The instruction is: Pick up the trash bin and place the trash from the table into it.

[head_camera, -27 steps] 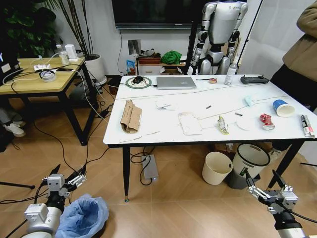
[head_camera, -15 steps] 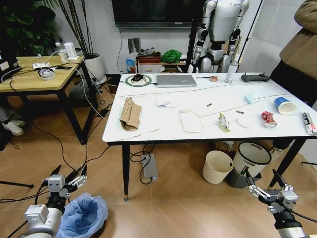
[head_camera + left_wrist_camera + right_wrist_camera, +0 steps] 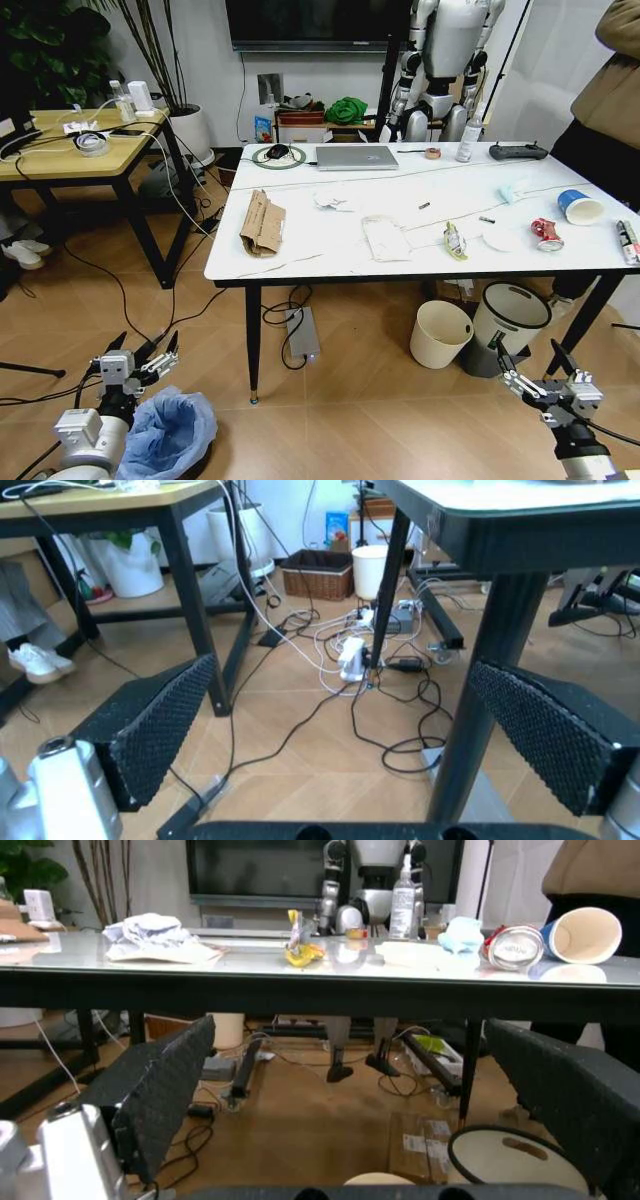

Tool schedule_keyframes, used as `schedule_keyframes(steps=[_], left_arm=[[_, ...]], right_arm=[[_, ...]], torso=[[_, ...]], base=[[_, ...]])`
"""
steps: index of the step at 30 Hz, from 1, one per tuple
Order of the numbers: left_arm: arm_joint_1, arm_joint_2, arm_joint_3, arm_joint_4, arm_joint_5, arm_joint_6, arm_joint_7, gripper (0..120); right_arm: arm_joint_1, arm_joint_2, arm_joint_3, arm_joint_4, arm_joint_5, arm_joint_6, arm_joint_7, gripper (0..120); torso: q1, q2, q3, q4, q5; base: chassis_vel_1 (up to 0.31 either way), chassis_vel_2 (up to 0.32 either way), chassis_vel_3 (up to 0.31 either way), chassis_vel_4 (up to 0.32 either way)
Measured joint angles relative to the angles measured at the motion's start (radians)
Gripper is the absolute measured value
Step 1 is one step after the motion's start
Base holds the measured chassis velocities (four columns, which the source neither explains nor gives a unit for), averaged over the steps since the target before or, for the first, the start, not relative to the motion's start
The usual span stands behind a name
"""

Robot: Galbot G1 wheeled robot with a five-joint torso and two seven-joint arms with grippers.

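The trash bin (image 3: 168, 435), lined with a crinkly light-blue bag, stands on the floor at the lower left. My left gripper (image 3: 147, 345) is open just beyond and beside it, holding nothing. My right gripper (image 3: 523, 352) hangs open low on the right, below the table's height. On the white table (image 3: 330, 255) lies the trash: a brown cardboard piece (image 3: 262, 224), crumpled paper (image 3: 333, 203), a flat white packet (image 3: 385, 238), a yellowish wrapper (image 3: 452, 241), a crushed red can (image 3: 544, 233) and a blue-and-white cup (image 3: 580, 206). The right wrist view shows the can (image 3: 515, 945) and cup (image 3: 580, 934) at table level.
A cream bin (image 3: 438, 335) and a white black-rimmed bin (image 3: 505, 320) stand under the table's right half. A laptop (image 3: 356, 157) and spray bottle (image 3: 467, 138) sit at its far edge. A wood-topped table (image 3: 70, 160) is at the left; cables (image 3: 350, 660) trail over the floor.
The whole picture has shifted slightly, so the camera has moved. Both grippers stay open and the bin stays beside my left arm.
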Motion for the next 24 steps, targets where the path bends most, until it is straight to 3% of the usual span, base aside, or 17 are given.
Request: schedule_keyframes(steps=[24], left_arm=[[0.026,-0.004,-0.007,0.006,-0.001,-0.004,0.004,100]], right_arm=[[-0.002,0.02,0.001,0.011,-0.009,0.004,-0.001,100]], torso=[[-0.049,-0.117,-0.068,0.0001,0.0]], base=[[0.0,0.0,0.0,0.0]])
